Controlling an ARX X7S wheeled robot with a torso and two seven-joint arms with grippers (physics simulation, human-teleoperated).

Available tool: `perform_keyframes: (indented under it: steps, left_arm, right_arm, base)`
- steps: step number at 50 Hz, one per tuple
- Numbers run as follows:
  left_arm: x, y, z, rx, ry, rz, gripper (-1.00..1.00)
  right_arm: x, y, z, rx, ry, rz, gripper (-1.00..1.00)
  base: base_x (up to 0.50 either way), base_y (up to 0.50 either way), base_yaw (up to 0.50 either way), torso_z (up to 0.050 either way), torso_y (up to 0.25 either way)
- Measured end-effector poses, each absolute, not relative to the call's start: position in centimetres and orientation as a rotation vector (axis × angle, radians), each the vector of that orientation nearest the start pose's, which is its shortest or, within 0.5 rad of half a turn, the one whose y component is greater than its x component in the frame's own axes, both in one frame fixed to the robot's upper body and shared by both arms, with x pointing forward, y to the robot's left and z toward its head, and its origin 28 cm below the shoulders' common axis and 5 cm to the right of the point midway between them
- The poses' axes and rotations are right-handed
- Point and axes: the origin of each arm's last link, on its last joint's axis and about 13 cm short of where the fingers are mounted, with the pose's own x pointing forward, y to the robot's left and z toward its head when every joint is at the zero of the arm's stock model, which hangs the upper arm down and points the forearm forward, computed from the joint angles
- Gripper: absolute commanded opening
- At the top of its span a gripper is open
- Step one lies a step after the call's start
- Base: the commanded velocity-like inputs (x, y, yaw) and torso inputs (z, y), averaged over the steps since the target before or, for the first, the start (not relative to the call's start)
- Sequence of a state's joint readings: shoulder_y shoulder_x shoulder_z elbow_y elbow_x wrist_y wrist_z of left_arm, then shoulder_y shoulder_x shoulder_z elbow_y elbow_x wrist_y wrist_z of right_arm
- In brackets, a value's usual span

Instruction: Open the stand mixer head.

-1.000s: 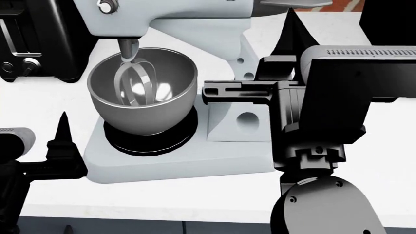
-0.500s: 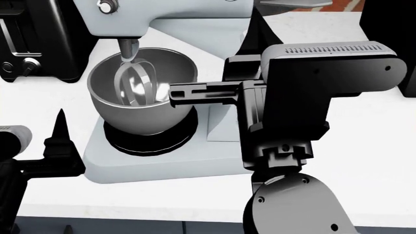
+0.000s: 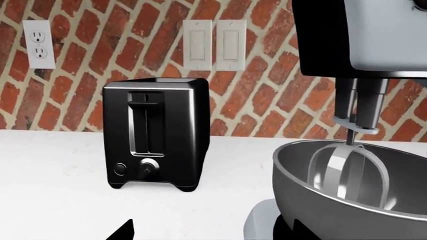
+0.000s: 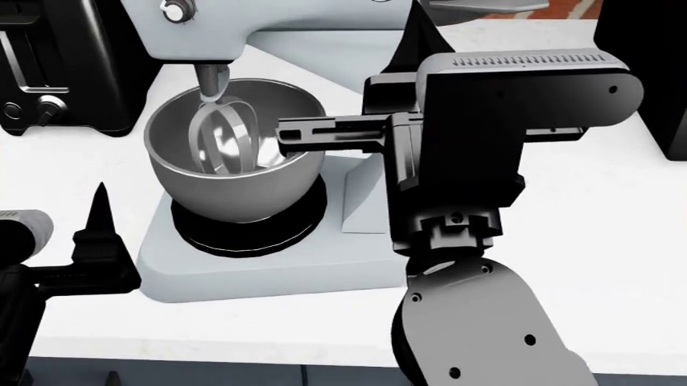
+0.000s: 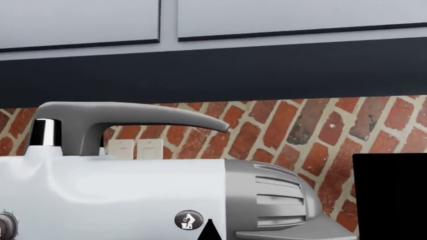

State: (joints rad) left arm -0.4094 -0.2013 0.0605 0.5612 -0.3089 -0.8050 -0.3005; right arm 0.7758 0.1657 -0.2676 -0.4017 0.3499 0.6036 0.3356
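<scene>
The pale grey-white stand mixer head [image 4: 279, 28] sits lowered over the steel bowl [image 4: 241, 173], with its silver knob [image 4: 177, 10] at the front and the beater [image 4: 220, 137] inside the bowl. My right gripper [image 4: 413, 24] is shut and empty, its fingertips pointing at the rear side of the head. In the right wrist view the gripper [image 5: 209, 229] lies just before the head [image 5: 120, 190], beside a small round badge [image 5: 189, 220]; I cannot tell if it touches. My left gripper [image 3: 207, 232] is open and empty, low at the front left of the mixer base [image 4: 269, 265].
A black toaster [image 4: 54, 64] stands left of the mixer on the white counter [image 4: 601, 225], against a brick wall with switches [image 3: 213, 45]. A grey curved handle [image 5: 133, 112] rises from the top of the mixer head. A black block [image 5: 390, 195] stands at the far right.
My right arm has swung left and closer to the mixer, bringing its shut fingertips up to the rear of the head. The left arm and the mixer head have not moved.
</scene>
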Motion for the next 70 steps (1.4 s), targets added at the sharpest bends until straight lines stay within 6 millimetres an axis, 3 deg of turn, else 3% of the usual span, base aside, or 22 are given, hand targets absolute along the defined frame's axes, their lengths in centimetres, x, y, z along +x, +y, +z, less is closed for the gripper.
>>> perform_keyframes:
  steps: [47, 57, 70]
  left_arm:
    - [25.1, 21.8, 16.6, -0.011, -0.133, 0.072, 1.00]
    - [25.0, 21.8, 16.5, -0.013, -0.131, 0.071, 1.00]
    - [24.9, 21.9, 16.3, -0.015, -0.130, 0.071, 1.00]
  right_arm:
    - [32.0, -5.2, 24.3, 0.000, -0.478, 0.076, -1.00]
    - [31.7, -4.9, 24.1, -0.009, -0.479, 0.047, -1.00]
    - [32.1, -3.8, 24.2, 0.004, -0.475, 0.127, -1.00]
  base:
    - [0.00, 0.00, 0.00, 0.000, 0.000]
    - [0.00, 0.00, 0.00, 0.000, 0.000]
    - [0.00, 0.00, 0.00, 0.000, 0.000]
